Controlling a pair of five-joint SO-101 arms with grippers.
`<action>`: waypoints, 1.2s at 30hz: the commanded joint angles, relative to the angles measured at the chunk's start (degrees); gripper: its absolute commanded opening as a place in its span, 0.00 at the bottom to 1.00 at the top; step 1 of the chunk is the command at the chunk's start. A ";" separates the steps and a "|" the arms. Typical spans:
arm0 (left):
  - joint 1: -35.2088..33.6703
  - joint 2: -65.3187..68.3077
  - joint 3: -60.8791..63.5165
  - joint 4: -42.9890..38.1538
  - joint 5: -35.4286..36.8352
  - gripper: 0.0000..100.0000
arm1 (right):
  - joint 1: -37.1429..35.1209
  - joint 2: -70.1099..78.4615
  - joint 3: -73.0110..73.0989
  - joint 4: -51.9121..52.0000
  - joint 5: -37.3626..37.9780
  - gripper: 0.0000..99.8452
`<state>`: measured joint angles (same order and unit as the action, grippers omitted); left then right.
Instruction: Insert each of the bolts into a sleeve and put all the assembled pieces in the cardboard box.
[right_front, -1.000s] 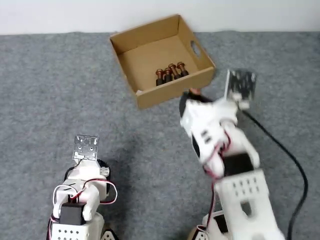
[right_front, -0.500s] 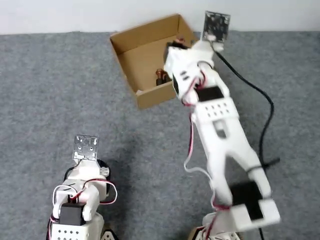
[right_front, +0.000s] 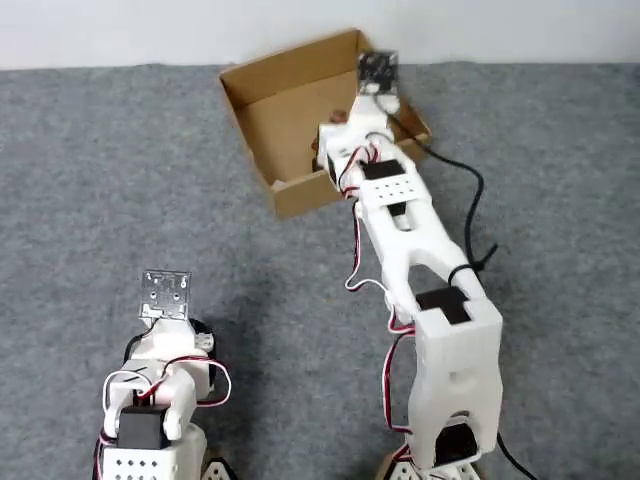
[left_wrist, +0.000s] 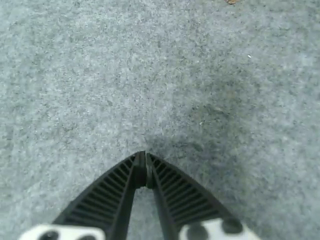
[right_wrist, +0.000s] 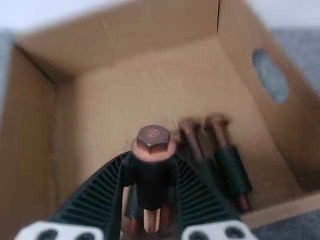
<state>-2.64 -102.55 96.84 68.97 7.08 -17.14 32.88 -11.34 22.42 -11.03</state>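
Right arm stretched over cardboard box, pincer gripping sleeved bolt

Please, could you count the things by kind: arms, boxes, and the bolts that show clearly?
Arms: 2
Box: 1
Bolts in sleeves: 3 clearly seen, one held in the right gripper, two lying in the box; others may be hidden
Total: 6

The cardboard box is plain tan. Each bolt is copper, each sleeve black. The carpet is mottled grey. The arms are white with red wires. The left gripper and right gripper are ribbed black.
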 joint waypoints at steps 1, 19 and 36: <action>-0.18 -0.44 -0.31 -0.79 0.00 0.00 | 0.40 -0.84 -4.48 4.62 3.69 0.02; 0.18 -0.44 -0.31 1.14 0.09 0.00 | 1.54 -7.08 -5.71 14.55 6.68 0.01; 0.18 -0.44 -0.31 1.14 0.09 0.00 | 2.51 -27.74 -5.63 36.70 -2.55 0.01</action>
<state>-2.64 -102.55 96.84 69.85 7.08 -15.03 9.85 -15.65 56.26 -10.95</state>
